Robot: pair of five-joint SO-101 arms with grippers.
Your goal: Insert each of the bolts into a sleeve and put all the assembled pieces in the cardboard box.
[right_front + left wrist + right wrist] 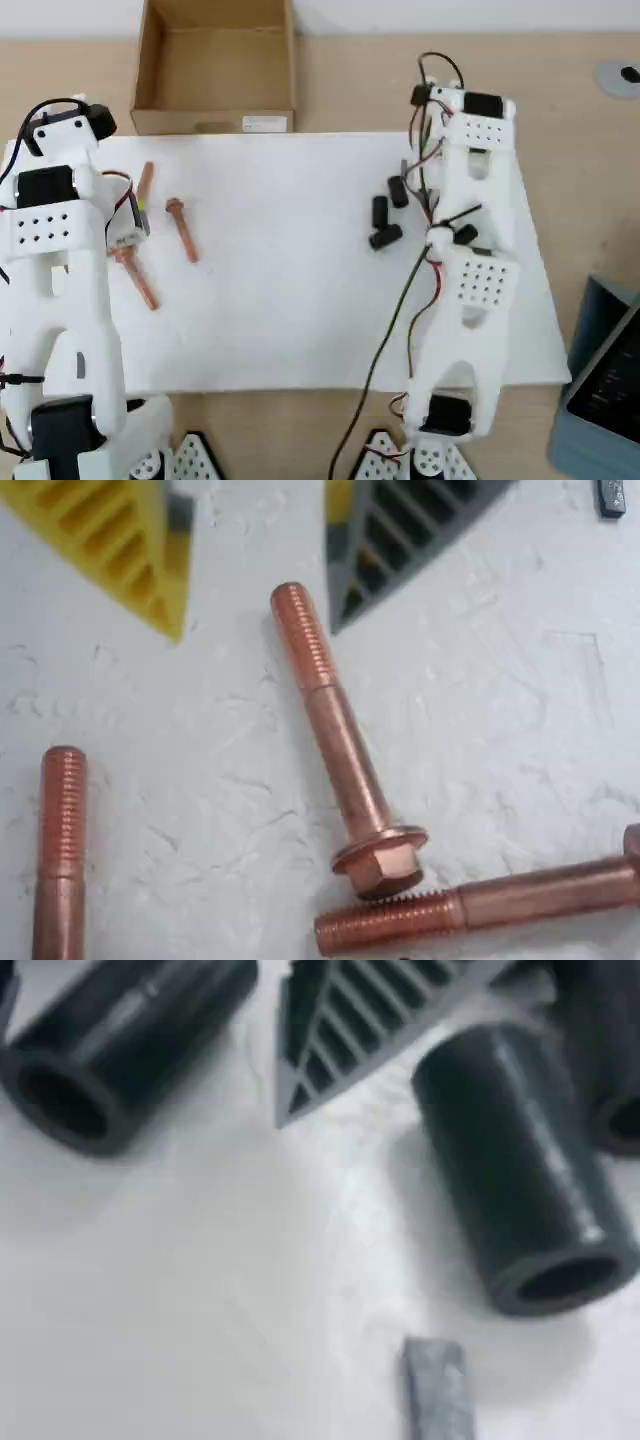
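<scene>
I am hanging my left gripper (pixel 255 628) low over the white mat (pixel 520 730), its jaws standing wide apart and gripping nothing. The yellow finger (pixel 120 550) and the grey finger (pixel 400 530) are both running off the frame, so only their tips are showing. The threaded end of one bolt (pixel 345 750) is lying in the gap between those tips, touching neither as far as I can make out. Its flanged head is sitting just beside, perhaps touching, the thread of a second bolt (pixel 480 908), whose head is being cut off at the edge. A third bolt (pixel 60 850) is lying apart, its head also out of frame. In the high view my left arm (pixel 55 250) is covering part of this cluster.

My right gripper (pixel 290 1110) is hovering close over the sleeves (pixel 380 210), and I cannot tell how it is set. One sleeve (pixel 525 1190) is lying just beside it, bore facing the camera. Another sleeve (pixel 110 1050) is lying on its other side, and a further sleeve (pixel 610 1070) is mostly cut off. A small grey piece (pixel 435 1390) is too blurred to identify. The cardboard box (pixel 145 70) is sitting beyond the mat, well apart from both grippers.
</scene>
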